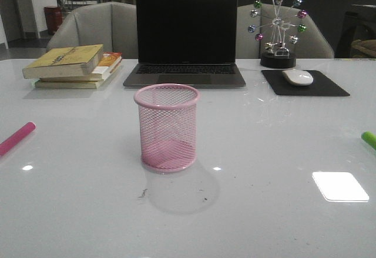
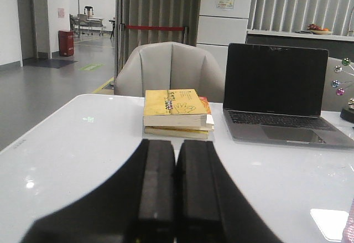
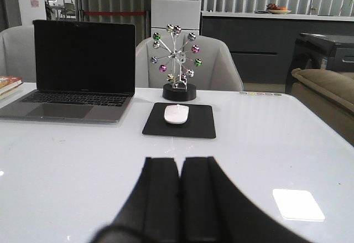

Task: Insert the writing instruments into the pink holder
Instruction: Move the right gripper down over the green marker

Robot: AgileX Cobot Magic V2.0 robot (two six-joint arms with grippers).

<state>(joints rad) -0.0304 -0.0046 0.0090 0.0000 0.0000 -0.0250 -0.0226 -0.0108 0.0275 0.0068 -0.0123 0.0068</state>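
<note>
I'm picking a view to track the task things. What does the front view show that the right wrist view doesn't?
Only the front view shows the pink holder, the pink-red marker at the left edge and the lime green marker at the right edge. Only the right wrist view shows the right gripper, fingers closed together. Both show the laptop, the mouse and the table.

White table (image 1: 282,152), pink holder (image 1: 167,127), laptop (image 1: 185,40), books (image 1: 73,66)
</note>
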